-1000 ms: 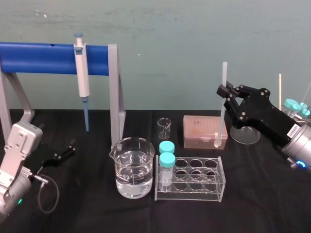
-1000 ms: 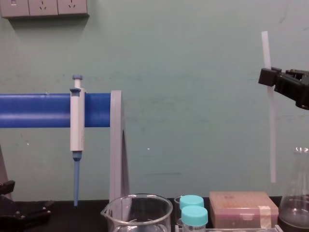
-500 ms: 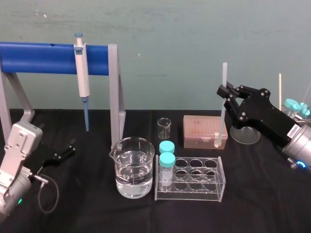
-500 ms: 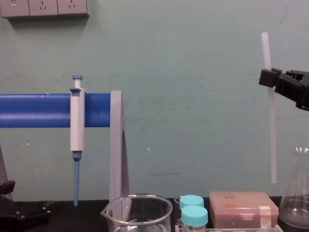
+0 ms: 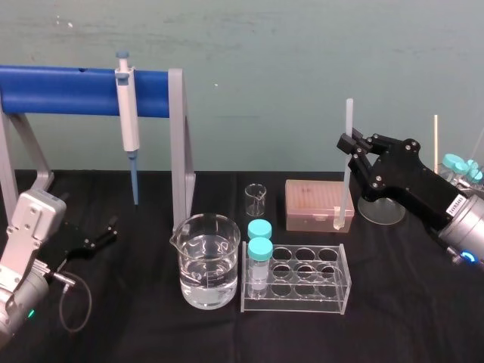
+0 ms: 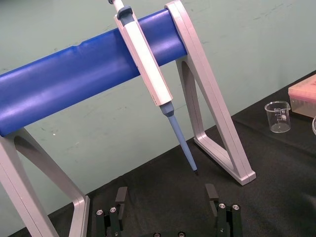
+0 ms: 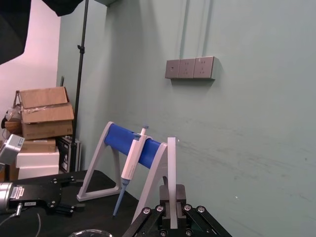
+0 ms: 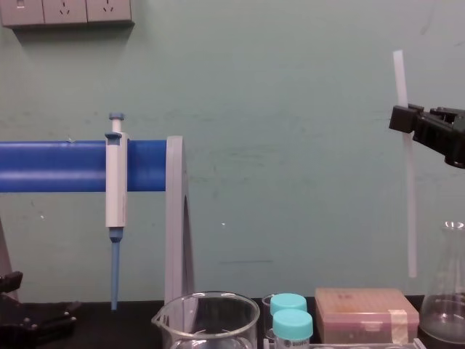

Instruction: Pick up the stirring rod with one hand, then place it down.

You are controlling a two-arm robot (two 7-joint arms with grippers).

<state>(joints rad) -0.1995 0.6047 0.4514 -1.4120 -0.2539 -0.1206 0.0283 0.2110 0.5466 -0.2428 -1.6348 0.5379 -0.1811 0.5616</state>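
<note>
Right hand (image 5: 349,144) was clamped shut on the stirring rod (image 5: 347,168), gripping it somewhat above its middle, so that a short length stood up past the fingers and the longer part hung below. The rod was upright and lifted clear of the worktop (image 5: 416,310). In the chest view its lower end (image 8: 412,270) hung a little above the pink tip box (image 8: 367,313), apart from it, with the glass flask (image 8: 447,291) just beside it on the right. From the head view, the flask's base (image 5: 382,212) sat behind and under the right hand. In front of the tip box stood a clear tube rack (image 5: 296,302) with two teal-capped tubes (image 5: 259,249) at its left end. A large beaker of water (image 5: 206,261) stood just left of the rack, and a small empty beaker (image 5: 255,199) behind it. Farther left, a white-and-blue pipette (image 5: 127,113) hung on the blue-barred stand (image 5: 68,91). Left hand (image 6: 166,197) lay low by the stand's foot, fingers spread wide and holding nothing.
</note>
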